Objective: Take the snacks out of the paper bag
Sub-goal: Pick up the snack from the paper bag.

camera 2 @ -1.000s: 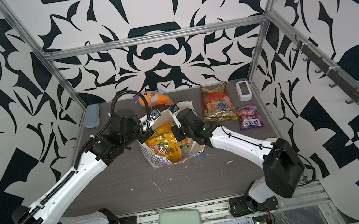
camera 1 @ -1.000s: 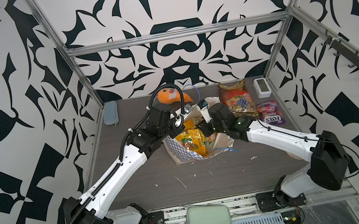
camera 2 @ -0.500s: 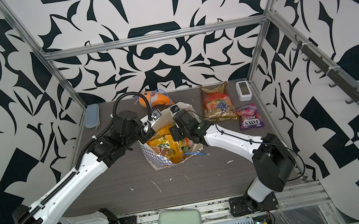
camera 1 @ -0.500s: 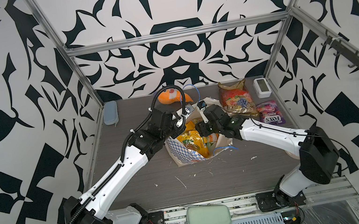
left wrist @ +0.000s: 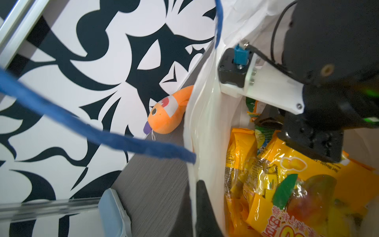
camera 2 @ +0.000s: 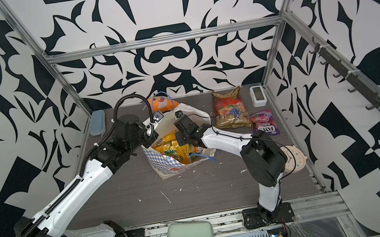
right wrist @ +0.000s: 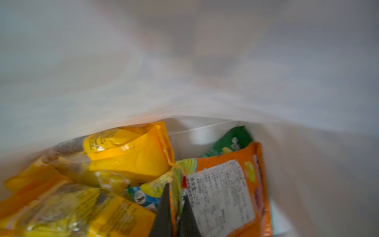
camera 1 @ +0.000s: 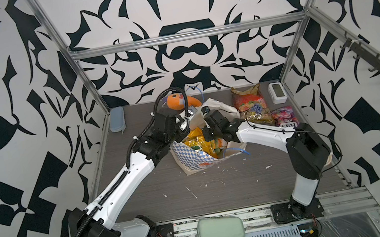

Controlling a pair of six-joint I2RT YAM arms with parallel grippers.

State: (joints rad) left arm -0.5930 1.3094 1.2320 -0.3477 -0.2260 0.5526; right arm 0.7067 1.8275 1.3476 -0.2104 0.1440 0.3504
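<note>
Reaching into the paper bag point(camera 1: 192, 159), which stands crumpled near the middle of the table point(camera 1: 235, 192), the right gripper point(right wrist: 176, 189) has its fingers point(right wrist: 164, 211) pressed together on the crimped edge of an orange packet point(right wrist: 225, 195), pinching it. Beside that packet inside the bag lie yellow packets point(camera 1: 194, 140) and a green packet point(right wrist: 231, 141). The left gripper point(left wrist: 191, 207) clamps the bag's cream wall at about 10 o'clock on its rim, one finger inside and one outside, squeezed onto the paper. In both top views, a gold-red fruit-print bag point(camera 1: 251, 106) lies at 2 o'clock from the paper bag, with a purple FOX'S packet point(camera 1: 284, 119) at 3 o'clock just beside it. An orange plush toy point(camera 1: 175, 102) sits at 12 o'clock behind the paper bag.
</note>
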